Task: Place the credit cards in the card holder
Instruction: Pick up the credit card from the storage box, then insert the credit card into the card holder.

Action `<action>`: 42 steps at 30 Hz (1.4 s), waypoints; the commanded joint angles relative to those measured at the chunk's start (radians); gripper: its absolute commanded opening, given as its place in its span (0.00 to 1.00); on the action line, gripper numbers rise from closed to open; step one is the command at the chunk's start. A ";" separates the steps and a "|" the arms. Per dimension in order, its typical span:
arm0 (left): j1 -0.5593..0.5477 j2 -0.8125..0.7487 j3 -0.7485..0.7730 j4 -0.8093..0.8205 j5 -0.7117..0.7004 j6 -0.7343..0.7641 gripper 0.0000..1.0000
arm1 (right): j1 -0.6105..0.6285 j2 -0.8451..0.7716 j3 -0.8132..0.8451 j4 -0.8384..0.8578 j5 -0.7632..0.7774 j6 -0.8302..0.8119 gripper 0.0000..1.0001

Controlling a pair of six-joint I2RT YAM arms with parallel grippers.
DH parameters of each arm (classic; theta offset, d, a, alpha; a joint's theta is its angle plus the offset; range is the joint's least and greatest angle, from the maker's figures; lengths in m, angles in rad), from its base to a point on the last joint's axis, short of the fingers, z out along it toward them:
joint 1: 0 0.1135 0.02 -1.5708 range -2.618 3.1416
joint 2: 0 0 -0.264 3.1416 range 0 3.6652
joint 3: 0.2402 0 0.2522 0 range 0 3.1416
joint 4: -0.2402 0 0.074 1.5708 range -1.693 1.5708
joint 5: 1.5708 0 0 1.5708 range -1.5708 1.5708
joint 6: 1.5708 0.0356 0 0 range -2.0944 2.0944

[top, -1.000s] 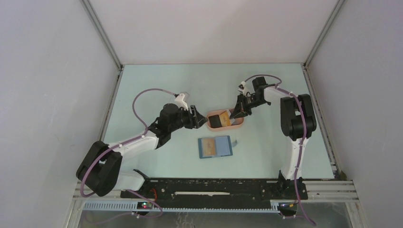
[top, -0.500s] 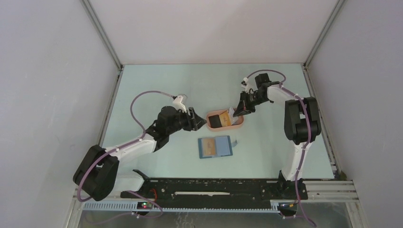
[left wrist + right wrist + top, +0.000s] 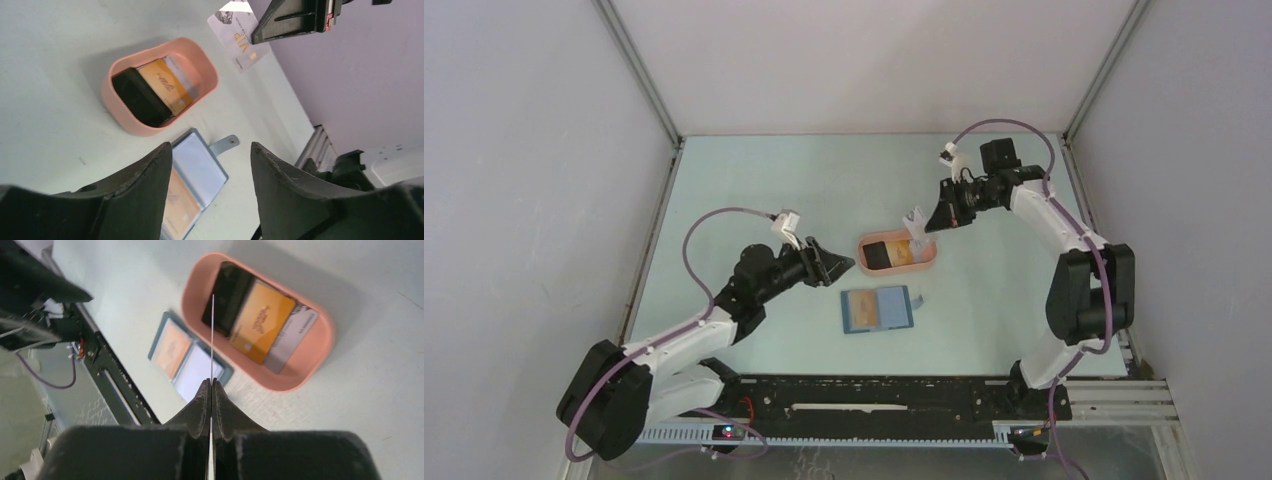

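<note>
The blue card holder (image 3: 877, 309) lies open near the table's middle, with an orange card in its left pocket; it also shows in the left wrist view (image 3: 200, 167) and the right wrist view (image 3: 186, 356). My right gripper (image 3: 923, 227) is shut on a pale credit card (image 3: 915, 220) and holds it in the air above the right end of the pink tray (image 3: 899, 268). The card shows edge-on (image 3: 212, 335) in the right wrist view. A black card (image 3: 227, 297), an orange card (image 3: 262, 322) and a pale card (image 3: 296, 335) lie in the tray. My left gripper (image 3: 841, 268) is open and empty, left of the tray.
The pink oval tray (image 3: 115, 107) stands just behind the card holder. The holder's snap tab (image 3: 225, 144) sticks out to its right. The black base rail (image 3: 874, 395) runs along the near edge. Grey walls close in the table.
My right gripper has lifted the pale card out of the tray and drawn up and to the right. My left arm has pulled back toward the near left.
</note>
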 commanded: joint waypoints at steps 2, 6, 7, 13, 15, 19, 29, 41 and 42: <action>0.002 -0.061 -0.108 0.323 0.090 -0.130 0.66 | -0.004 -0.165 -0.071 -0.025 -0.203 -0.153 0.00; -0.030 -0.061 -0.144 0.483 0.099 -0.175 0.69 | -0.004 -0.277 -0.142 0.012 -0.338 -0.168 0.00; -0.045 -0.055 -0.144 0.516 0.096 -0.176 0.69 | -0.003 -0.301 -0.159 0.028 -0.378 -0.166 0.00; -0.123 0.040 -0.104 0.702 0.082 -0.193 0.70 | 0.021 -0.427 -0.241 0.146 -0.519 -0.101 0.00; -0.136 0.081 -0.090 0.778 0.087 -0.209 0.70 | 0.028 -0.440 -0.251 0.164 -0.555 -0.089 0.00; -0.167 0.153 -0.060 0.889 0.095 -0.231 0.69 | 0.049 -0.439 -0.254 0.175 -0.595 -0.074 0.00; -0.191 0.229 0.005 0.901 0.107 -0.253 0.53 | 0.144 -0.403 -0.258 0.161 -0.610 -0.105 0.00; -0.191 0.259 0.028 0.916 0.151 -0.272 0.00 | 0.181 -0.382 -0.256 0.138 -0.585 -0.141 0.00; -0.190 0.256 0.024 0.916 0.150 -0.270 0.00 | 0.181 -0.382 -0.256 0.135 -0.581 -0.144 0.02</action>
